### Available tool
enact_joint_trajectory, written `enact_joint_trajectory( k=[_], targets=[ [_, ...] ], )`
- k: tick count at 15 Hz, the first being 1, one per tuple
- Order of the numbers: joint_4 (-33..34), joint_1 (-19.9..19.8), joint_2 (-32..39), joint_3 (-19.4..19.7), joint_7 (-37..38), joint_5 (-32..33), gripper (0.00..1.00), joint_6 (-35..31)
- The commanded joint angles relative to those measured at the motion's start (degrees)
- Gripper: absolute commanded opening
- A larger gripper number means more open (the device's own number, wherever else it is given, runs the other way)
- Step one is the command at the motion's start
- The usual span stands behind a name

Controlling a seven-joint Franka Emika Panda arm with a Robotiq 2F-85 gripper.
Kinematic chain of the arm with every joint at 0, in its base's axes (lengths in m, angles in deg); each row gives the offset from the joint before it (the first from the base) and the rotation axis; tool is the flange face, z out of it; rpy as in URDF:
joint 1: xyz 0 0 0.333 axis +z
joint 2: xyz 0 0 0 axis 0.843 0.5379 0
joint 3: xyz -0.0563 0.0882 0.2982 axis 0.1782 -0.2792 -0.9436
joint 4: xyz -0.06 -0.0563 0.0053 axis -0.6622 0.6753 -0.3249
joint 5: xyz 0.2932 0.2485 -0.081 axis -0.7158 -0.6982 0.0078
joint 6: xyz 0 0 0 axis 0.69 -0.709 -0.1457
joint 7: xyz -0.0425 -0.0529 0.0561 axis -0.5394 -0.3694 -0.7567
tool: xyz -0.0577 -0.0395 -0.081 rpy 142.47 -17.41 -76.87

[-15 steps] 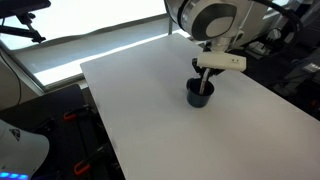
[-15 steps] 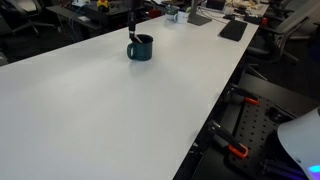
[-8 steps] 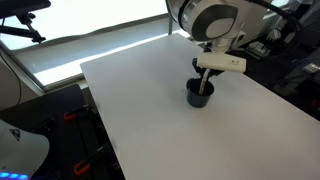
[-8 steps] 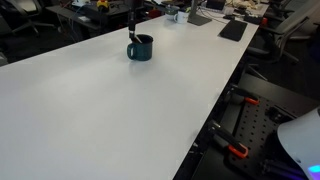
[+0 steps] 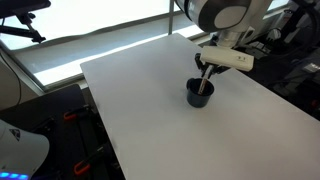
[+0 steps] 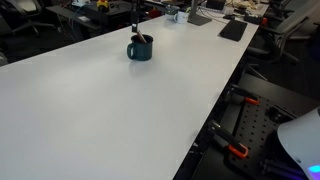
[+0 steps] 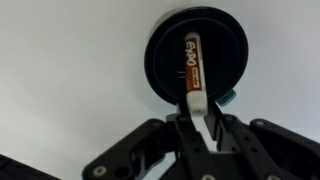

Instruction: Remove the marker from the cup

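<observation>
Navy-black cup (image 7: 165, 55) on the white tabletop (image 7: 70, 70) holds the marker (image 7: 191, 65), pinched by the end effector (image 7: 197, 122); a slanted pull could snag the rim, topple the cup, or loosen the grip.

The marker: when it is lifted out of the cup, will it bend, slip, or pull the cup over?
The marker looks like a rigid plastic tube, so it probably stays straight. Its smooth barrel, pinched near one end by the gripper, might swivel or slip. It leans inside the cup, which looks small, so a sideways pull could tip it.
</observation>
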State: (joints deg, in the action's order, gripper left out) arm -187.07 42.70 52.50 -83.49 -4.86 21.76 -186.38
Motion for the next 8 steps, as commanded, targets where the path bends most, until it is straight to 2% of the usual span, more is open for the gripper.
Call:
enact_joint_trajectory(
  k=[1,8],
  targets=[
    [1.63,0.58,-2.18,0.57,1.55,-0.31,0.05,5.66],
    [4.45,2.08,-3.74,0.9,2.9,0.39,0.05,9.78]
  ],
)
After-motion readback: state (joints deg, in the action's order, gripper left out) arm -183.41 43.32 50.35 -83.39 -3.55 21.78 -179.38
